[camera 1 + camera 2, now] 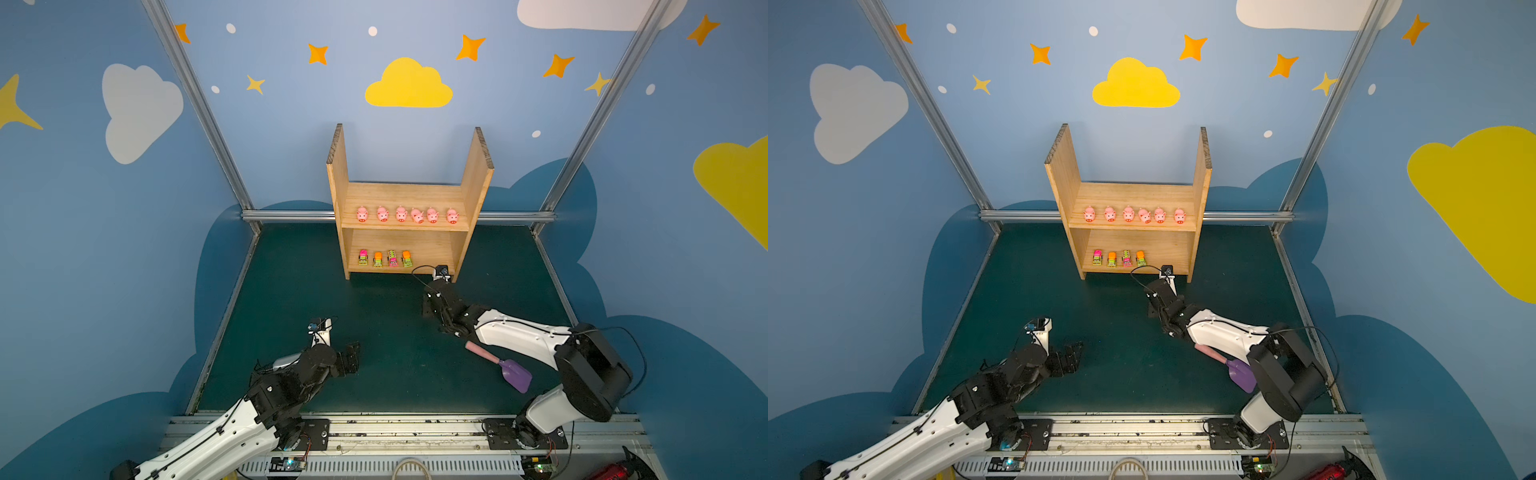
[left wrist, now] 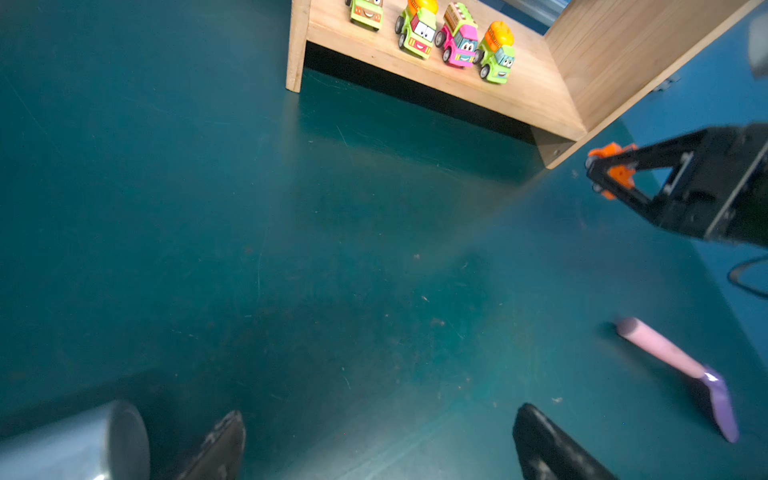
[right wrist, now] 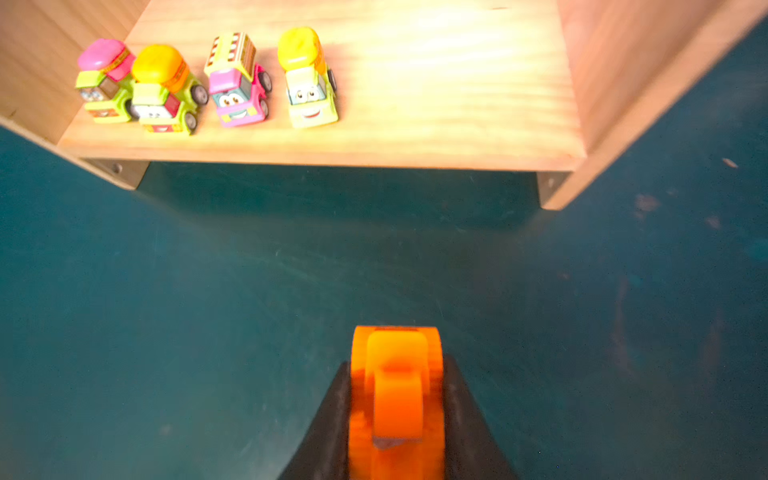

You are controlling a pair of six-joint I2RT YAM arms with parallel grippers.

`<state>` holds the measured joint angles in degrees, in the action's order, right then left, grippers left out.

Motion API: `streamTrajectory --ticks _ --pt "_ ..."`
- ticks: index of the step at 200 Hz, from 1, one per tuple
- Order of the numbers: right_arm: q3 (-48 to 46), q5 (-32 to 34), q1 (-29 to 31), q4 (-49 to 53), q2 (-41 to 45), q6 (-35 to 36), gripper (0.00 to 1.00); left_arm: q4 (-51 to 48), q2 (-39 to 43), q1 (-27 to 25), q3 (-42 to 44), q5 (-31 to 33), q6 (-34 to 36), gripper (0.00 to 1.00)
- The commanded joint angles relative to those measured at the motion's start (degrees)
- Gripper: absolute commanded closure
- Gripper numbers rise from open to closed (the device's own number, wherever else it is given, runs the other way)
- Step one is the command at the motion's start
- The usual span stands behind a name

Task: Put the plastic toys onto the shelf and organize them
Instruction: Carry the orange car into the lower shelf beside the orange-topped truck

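The right end effector (image 2: 602, 172), pinching the orange toy vehicle (image 3: 397, 399) just short of the shelf (image 3: 623, 83), should carry it level onto the bare part of the lower board (image 3: 436, 104) straight ahead; left end effector (image 2: 382, 449) spread.

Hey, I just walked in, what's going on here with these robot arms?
The right gripper is shut on an orange toy vehicle, held in front of the shelf. Four vehicles are lined up on its lower board, and six pink pigs stand in a row on the upper board. The left gripper hangs open, holding nothing.
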<state>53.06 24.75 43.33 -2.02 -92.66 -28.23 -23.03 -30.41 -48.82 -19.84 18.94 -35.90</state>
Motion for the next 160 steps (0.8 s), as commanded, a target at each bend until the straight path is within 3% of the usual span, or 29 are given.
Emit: streamTrajectory --ticks 1,69,160 --pt "3.67 -3.73 -2.56 -3.43 -3.58 3.38 0.74 3.18 -2.29 0.63 -1.8 2.17 2.74 0.0" --pt "14.04 -8.52 -7.55 -4.63 -13.43 6.71 0.74 6.06 -9.53 2.96 -4.57 1.04 5.7 0.0" --pt "23.23 -10.08 -10.0 -4.14 -22.19 7.27 0.73 5.7 -7.22 4.54 -4.38 1.18 6.11 0.0"
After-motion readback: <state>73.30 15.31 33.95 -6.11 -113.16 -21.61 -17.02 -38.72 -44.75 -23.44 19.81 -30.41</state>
